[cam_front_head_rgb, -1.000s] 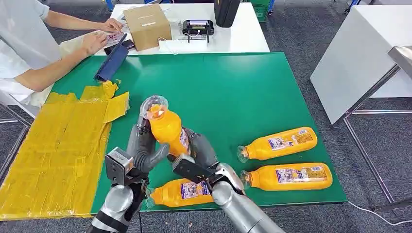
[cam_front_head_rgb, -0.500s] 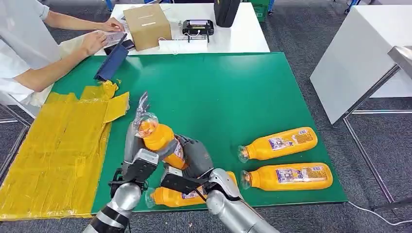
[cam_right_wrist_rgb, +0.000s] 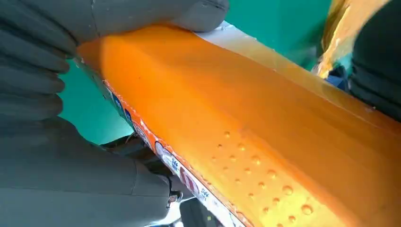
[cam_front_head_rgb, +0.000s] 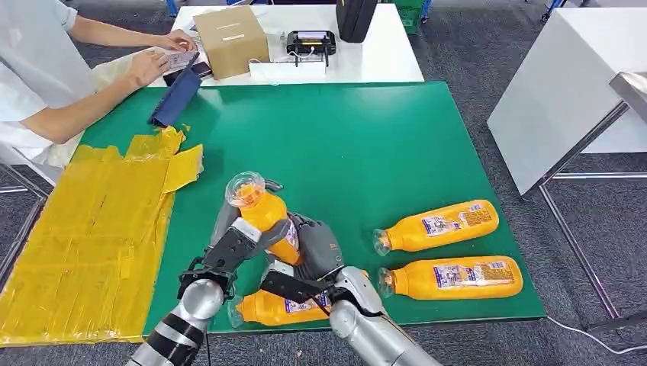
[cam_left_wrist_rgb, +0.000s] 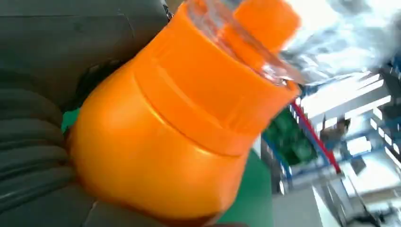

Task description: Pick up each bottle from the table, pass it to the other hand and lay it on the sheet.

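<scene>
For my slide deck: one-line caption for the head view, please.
Both hands, left hand and right hand, grip an orange bottle above the green table.

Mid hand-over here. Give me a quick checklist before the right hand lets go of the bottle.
1. Left hand wraps the held bottle near its neck: ok.
2. Right hand grips the bottle's body: ok.
3. Left grip firm enough alone: cannot tell.
4. Bottle is clear of the green table: ok.
5. Yellow sheet has bare space for laying: ok.
6. Nearest lying bottle sits under the arms, may get bumped: not ok.
</scene>
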Robot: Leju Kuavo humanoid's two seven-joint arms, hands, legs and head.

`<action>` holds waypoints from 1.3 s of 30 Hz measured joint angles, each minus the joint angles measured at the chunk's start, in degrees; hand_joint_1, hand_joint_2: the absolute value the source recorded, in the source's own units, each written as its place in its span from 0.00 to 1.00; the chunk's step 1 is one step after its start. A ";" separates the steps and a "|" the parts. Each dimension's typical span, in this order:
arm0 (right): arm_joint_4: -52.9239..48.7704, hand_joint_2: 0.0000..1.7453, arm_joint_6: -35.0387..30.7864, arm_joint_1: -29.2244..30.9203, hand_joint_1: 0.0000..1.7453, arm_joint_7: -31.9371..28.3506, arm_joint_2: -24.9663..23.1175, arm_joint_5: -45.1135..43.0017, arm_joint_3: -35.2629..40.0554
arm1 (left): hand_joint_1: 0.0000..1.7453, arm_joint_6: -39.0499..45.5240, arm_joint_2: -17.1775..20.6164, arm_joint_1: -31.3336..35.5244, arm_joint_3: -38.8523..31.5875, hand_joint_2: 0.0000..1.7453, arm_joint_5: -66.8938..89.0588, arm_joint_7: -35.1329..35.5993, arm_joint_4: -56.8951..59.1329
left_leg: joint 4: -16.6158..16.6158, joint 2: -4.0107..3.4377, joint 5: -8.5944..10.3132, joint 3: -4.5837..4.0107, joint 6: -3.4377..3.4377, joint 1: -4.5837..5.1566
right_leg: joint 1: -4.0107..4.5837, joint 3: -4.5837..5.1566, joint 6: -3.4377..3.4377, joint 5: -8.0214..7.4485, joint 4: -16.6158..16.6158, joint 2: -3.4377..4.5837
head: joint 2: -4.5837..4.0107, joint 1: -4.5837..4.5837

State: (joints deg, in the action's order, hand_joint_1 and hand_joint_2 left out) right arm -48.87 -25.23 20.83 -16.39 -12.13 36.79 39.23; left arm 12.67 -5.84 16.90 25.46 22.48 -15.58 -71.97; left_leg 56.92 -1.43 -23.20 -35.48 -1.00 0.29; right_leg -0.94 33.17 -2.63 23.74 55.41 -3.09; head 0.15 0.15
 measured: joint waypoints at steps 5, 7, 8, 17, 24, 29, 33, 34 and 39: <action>-0.13 1.00 -2.71 -0.37 1.00 -0.04 0.02 1.62 -0.07 | 1.00 -5.15 0.59 0.71 -0.94 1.00 -5.24 0.04 0.31 | 0.00 0.00 0.00 0.00 0.00 0.00 | 0.00 0.00 0.00 0.00 0.00 0.00 | 0.00 -0.02; -0.24 1.00 -3.10 -0.43 1.00 -0.04 0.02 1.97 -0.11 | 1.00 -5.63 0.70 0.80 -1.18 1.00 -5.96 0.04 0.41 | 0.00 0.00 0.00 0.00 0.00 0.00 | 0.01 -0.01 0.00 0.00 0.00 0.00 | 0.00 0.00; -0.31 1.00 -3.14 -0.44 1.00 -0.07 0.02 2.01 -0.11 | 1.00 -5.76 0.75 0.84 -1.27 1.00 -6.22 0.04 0.41 | 0.00 0.00 0.01 0.00 0.00 0.00 | 0.00 -0.01 0.00 0.00 0.00 0.00 | 0.00 0.00; -2.60 1.00 -7.34 -1.15 0.00 -0.55 0.13 3.82 -0.83 | 1.00 -6.84 0.90 1.29 -2.49 1.00 -10.75 -0.98 -0.11 | 0.00 0.01 0.00 0.00 0.00 0.00 | 0.00 -0.01 0.00 0.00 0.00 -0.01 | 0.00 0.00; -14.17 1.00 -10.95 -3.87 0.00 -1.95 1.11 5.20 -1.68 | 1.00 0.19 1.82 1.39 -4.94 1.00 -7.59 -1.36 -2.92 | 0.00 0.00 0.01 -0.01 0.00 -0.01 | 0.02 0.04 0.00 0.00 0.00 0.00 | 0.00 -0.02; -26.96 1.00 -10.60 -7.21 0.00 -0.68 3.49 7.52 -2.84 | 1.00 10.39 3.89 2.02 -7.47 1.00 5.93 0.30 -6.66 | 0.00 0.00 0.00 -0.01 0.00 -0.02 | 0.01 0.02 0.00 0.00 0.01 0.00 | 0.00 0.00; -32.16 1.00 -10.80 -8.73 0.00 -0.79 4.55 8.33 -3.08 | 1.00 14.62 4.72 2.35 -8.13 1.00 14.09 2.61 -8.06 | 0.00 0.00 0.00 -0.01 0.00 -0.01 | 0.00 0.01 0.00 0.00 0.00 -0.01 | 0.00 0.02; -34.06 1.00 -11.12 -9.38 0.00 -1.09 4.96 8.83 -3.10 | 1.00 16.52 5.11 2.56 -8.32 1.00 20.43 4.88 -8.15 | 0.00 0.00 0.00 -0.01 0.00 -0.01 | 0.00 0.02 0.00 0.00 0.00 -0.01 | 0.00 0.00; -42.74 1.00 -10.29 -11.83 0.00 -0.59 7.10 10.29 -3.10 | 1.00 12.94 8.52 6.89 -9.47 1.00 49.39 18.55 -5.82 | 0.00 0.00 0.01 0.00 0.00 -0.01 | 0.01 0.02 0.01 0.00 0.00 -0.01 | 0.00 0.00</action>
State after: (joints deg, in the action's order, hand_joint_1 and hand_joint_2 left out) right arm -91.61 -35.51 9.00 -16.98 -5.03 47.08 36.13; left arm 25.61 2.68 23.79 16.00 71.87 2.96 -77.80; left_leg 56.92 -1.44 -23.19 -35.49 -1.00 0.28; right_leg -0.93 33.19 -2.62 23.73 55.41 -3.09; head 0.15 0.15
